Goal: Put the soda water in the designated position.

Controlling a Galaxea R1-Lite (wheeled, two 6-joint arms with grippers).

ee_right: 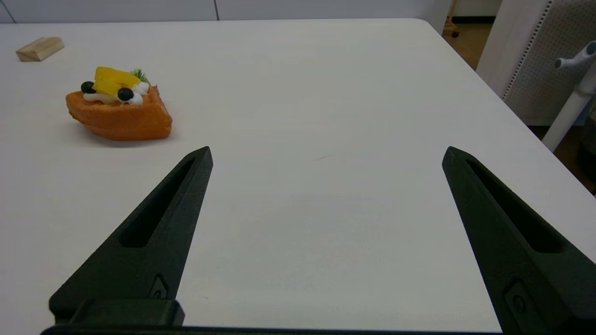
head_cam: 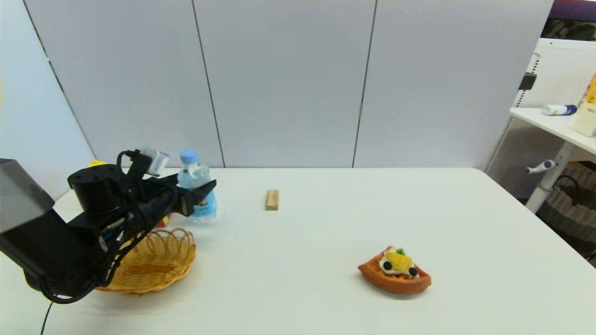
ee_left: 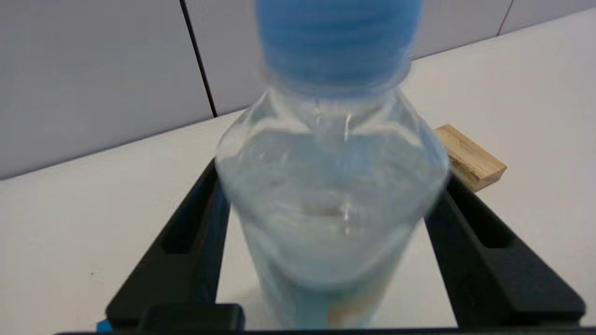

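The white surface (head_cam: 326, 242) carries, from largest to smallest, a wicker basket (head_cam: 153, 263) at the near left, a waffle slice (head_cam: 395, 272) toward the near right, the soda water (head_cam: 198, 193) standing upright at the far left just behind the basket, and a wood block (head_cam: 272, 199) near the middle.

The left claw (head_cam: 202, 193) straddles the bottle at label height. Its fingers (ee_left: 186, 232) flank the body on both sides but are opening, so I judge it to be letting go of the bottle, which seems to rest on the surface. The right claw (ee_right: 326, 153) hangs spread and idle over bare surface, well apart from the waffle.

Risks: the grip sits on a thin, round, flexible wall, so the bottle could squash, slip or tilt when lifted. The basket rim lies just below the arm and could be snagged in a low sweep.

The head view shows the basket and the bottle's place. The left wrist view hides the basket but shows both fingers beside the bottle and the block beyond. Only the right wrist view shows the right claw.
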